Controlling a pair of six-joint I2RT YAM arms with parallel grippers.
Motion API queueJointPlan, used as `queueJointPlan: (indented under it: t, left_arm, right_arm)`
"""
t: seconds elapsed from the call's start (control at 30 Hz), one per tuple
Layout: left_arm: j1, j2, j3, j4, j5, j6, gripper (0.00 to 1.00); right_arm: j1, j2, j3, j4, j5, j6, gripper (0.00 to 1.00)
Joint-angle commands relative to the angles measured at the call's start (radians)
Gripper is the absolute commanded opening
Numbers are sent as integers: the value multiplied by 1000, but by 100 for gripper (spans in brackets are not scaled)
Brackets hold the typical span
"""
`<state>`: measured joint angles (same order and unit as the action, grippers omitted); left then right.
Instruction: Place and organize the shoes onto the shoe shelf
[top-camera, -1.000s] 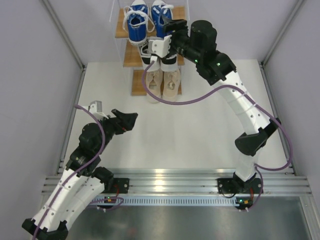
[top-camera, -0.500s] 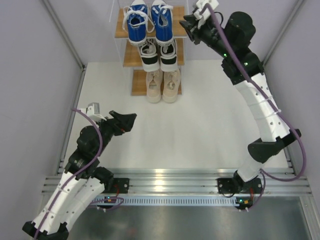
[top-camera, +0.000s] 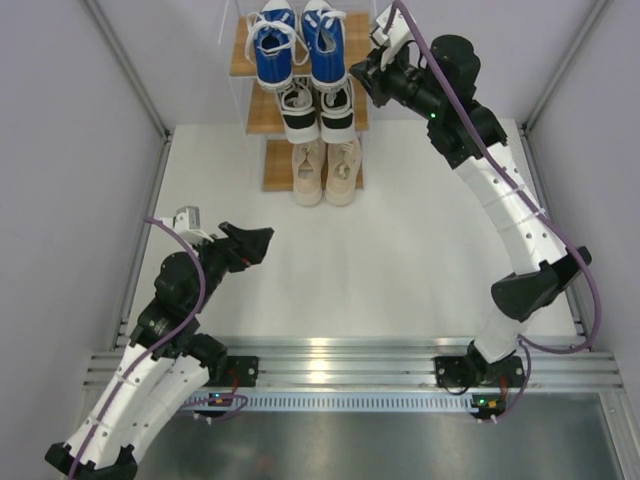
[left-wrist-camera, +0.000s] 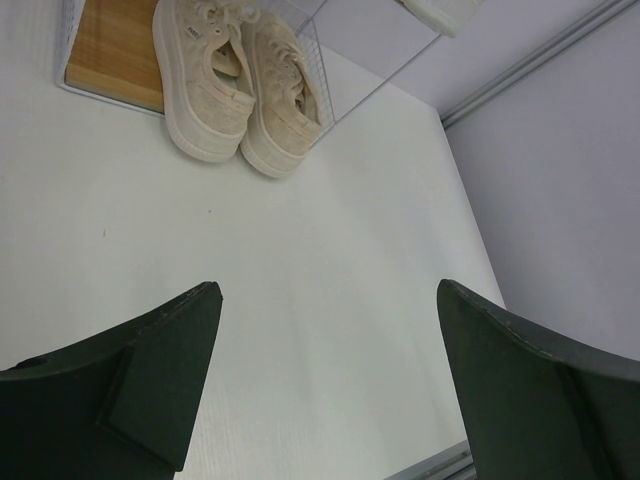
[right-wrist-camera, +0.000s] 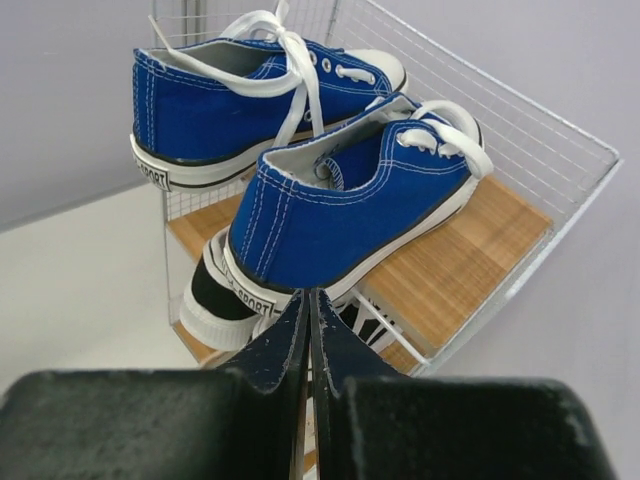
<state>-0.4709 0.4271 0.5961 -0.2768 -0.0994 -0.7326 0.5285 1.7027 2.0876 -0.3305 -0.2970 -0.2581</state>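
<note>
The shoe shelf (top-camera: 258, 118) stands at the upper centre of the top view, at the far side of the white table (top-camera: 420, 250). All six shoes are on it. The blue canvas sneakers (top-camera: 273, 50) sit side by side on the uppermost board in the frame, with their white laces showing. The black-and-white sneakers (top-camera: 297, 110) fill the middle board just below them. The beige sneakers (top-camera: 308, 175) rest on the lowest board, their near ends reaching past its front edge. The two lower pairs lie to the right on their boards, leaving bare wood on the left.

The right gripper (top-camera: 362, 72) is in the upper part of the top view, just beside the right-hand side of the shelf, level with the blue pair. In the right wrist view its fingers (right-wrist-camera: 285, 350) are pressed together with only a thin line between them, and they pinch nothing. Their tips point at the heel of the nearer blue sneaker, just under its white sole edge. Whether they touch it cannot be told. Behind that shoe are the second blue sneaker, the white wire frame (right-wrist-camera: 520, 130) and the top wooden board, and a black-and-white sneaker shows underneath.

The left gripper (top-camera: 255, 240) hangs over bare table at the left of centre, well apart from the shelf. In the left wrist view its fingers (left-wrist-camera: 150, 380) are spread wide with nothing between them, and the beige pair lies in the upper left of that frame.
</note>
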Motion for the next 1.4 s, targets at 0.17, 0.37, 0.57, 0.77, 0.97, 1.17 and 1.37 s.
queueJointPlan:
  t: [0.17, 0.37, 0.57, 0.77, 0.97, 1.17, 1.37]
  left_arm:
    - [2, -13, -5, 18, -13, -5, 94]
    - [3, -13, -7, 19, -13, -7, 94]
    - [3, -4, -5, 25, -10, -5, 94]
    - [2, 1, -4, 27, -8, -5, 94]
    - [2, -5, -9, 27, -10, -7, 94]
    - [2, -10, 1, 16, -14, 2, 94]
    - [3, -1, 25, -5, -52, 42, 94]
  right_arm:
    - [59, 49, 25, 5, 84, -32, 0]
    - [80, 78, 49, 8, 110, -53, 0]
    - [100, 115, 97, 10, 107, -55, 0]
    - [125, 152, 140, 15, 111, -59, 0]
    - [133, 170, 155, 19, 125, -61, 0]
    - [122, 77, 91, 4, 124, -82, 1]
    - [93, -165, -107, -30, 72, -147, 40]
